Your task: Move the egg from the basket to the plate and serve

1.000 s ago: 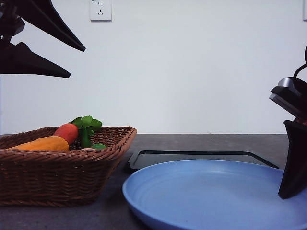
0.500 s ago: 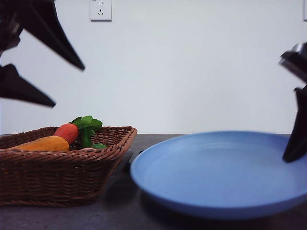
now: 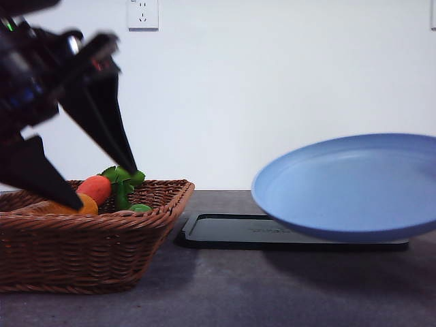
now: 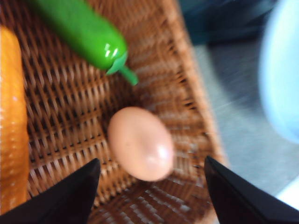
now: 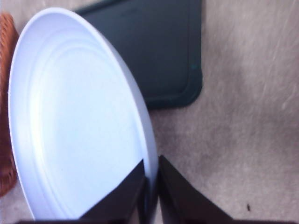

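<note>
The egg [image 4: 141, 143] lies on the woven floor of the basket [image 4: 177, 93], close to one flaring side wall and untouched, seen from the left wrist between the two widely spread black fingers [image 4: 65, 196] of the left gripper [image 4: 152, 193], which hangs above it with nothing in its grasp. Beside the egg in the basket rest a glossy green pepper [image 4: 81, 30] and, along the opposite edge, an elongated orange vegetable [image 4: 11, 121]. From the front, the left gripper [image 3: 105, 184] appears blurred, its fingertips pointing down into the wicker basket [image 3: 88, 238], where a red-orange vegetable [image 3: 95, 189] with green leaves [image 3: 124, 176] shows above the rim. To the right, the light-blue plate [image 3: 354, 187] is held off the dark table [image 3: 272, 286], tilted, above a flat black tray [image 3: 231, 231] that sits just beside the basket. In the right wrist view, the right gripper [image 5: 152, 186] is clamped on the plate [image 5: 79, 116], its fingers pinching the raised rim on either side, with the tray [image 5: 163, 51] and the grey table [image 5: 243, 121] below
</note>
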You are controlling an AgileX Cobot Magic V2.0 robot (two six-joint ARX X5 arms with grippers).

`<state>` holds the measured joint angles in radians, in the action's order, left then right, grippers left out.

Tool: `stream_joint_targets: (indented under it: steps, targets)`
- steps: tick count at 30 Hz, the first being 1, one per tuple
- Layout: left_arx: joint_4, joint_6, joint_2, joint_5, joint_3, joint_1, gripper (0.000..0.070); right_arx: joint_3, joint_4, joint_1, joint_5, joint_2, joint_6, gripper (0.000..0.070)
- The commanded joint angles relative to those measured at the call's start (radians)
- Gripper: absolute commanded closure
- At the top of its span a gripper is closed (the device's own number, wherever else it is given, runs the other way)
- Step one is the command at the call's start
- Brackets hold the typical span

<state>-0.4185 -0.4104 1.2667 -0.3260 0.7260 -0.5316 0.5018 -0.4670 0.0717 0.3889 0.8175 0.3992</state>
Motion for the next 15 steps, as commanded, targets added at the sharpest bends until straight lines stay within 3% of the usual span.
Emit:
stream_joint_targets:
  steps: [1, 15]
  targets:
    - [0.022, 0.001, 0.036, 0.008, 0.02, -0.009, 0.0242, 0.016, 0.009, -0.006, 0.003, -0.007, 0.012, 0.07]
    - [0.105, 0.008, 0.177, 0.008, 0.02, -0.041, 0.0248, 0.016, 0.009, -0.01, 0.002, -0.03, 0.013, 0.07]
